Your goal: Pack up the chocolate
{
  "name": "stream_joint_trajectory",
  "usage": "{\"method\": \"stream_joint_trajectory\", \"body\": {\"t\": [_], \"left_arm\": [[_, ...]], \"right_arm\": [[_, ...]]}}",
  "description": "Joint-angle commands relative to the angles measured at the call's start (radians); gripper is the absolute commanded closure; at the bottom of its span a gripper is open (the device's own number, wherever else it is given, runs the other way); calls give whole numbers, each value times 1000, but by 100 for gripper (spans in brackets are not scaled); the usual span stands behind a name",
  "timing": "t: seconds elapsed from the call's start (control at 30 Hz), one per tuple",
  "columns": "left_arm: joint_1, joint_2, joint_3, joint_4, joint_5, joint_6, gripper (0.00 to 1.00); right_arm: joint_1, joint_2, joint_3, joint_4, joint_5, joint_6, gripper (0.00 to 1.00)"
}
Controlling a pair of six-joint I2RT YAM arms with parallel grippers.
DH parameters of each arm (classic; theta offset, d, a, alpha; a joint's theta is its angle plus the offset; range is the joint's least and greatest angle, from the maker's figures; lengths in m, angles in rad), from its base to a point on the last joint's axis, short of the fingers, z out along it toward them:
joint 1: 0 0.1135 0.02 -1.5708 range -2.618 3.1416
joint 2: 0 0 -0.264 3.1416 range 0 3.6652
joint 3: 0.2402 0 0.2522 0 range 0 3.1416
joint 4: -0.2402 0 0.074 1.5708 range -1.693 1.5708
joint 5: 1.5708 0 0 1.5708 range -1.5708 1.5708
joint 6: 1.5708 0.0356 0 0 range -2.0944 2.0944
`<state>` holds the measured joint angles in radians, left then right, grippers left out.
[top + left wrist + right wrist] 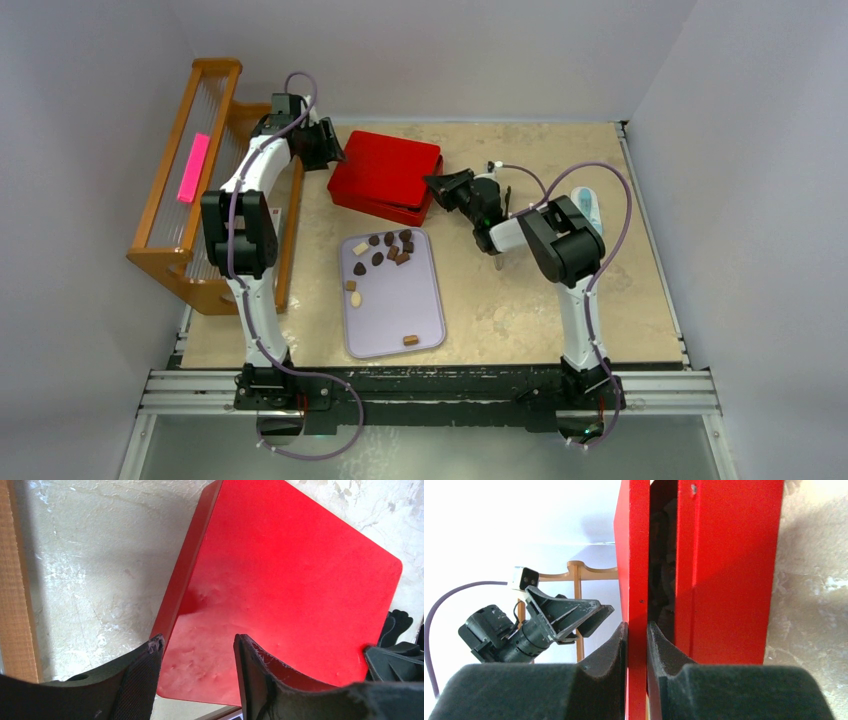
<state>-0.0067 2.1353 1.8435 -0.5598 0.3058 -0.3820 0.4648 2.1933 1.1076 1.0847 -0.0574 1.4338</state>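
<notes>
Several dark brown, light brown and cream chocolate pieces (380, 252) lie on a lilac tray (425, 300) in the middle of the table. Behind it stands a red box (385, 175) with its lid (630, 555) lifted slightly off the base (729, 570). My right gripper (437, 184) is shut on the lid's edge at the box's right side (636, 630); dark shapes show in the gap. My left gripper (335, 150) hovers open and empty at the middle of the box's left edge; the lid top (290, 580) fills its view.
A wooden rack (195, 180) with a pink strip (193, 167) stands along the left edge, close to the left arm. A pale blue and white object (588, 205) lies behind the right arm.
</notes>
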Motion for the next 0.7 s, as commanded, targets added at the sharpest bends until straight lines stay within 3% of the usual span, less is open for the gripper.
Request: {"method": "stream_joint_trajectory", "body": {"t": [0.0, 0.27, 0.5, 0.67], "left_arm": [[7, 18, 25, 39, 59, 20, 50], [7, 91, 46, 36, 80, 40, 61], [6, 127, 51, 52, 98, 35, 67], [4, 139, 47, 47, 83, 47, 69]], "right_arm": [[-3, -7, -14, 103, 69, 37, 100], [-2, -53, -50, 80, 97, -12, 99], [-3, -82, -71, 6, 95, -17, 79], [-7, -121, -125, -39, 115, -20, 71]]}}
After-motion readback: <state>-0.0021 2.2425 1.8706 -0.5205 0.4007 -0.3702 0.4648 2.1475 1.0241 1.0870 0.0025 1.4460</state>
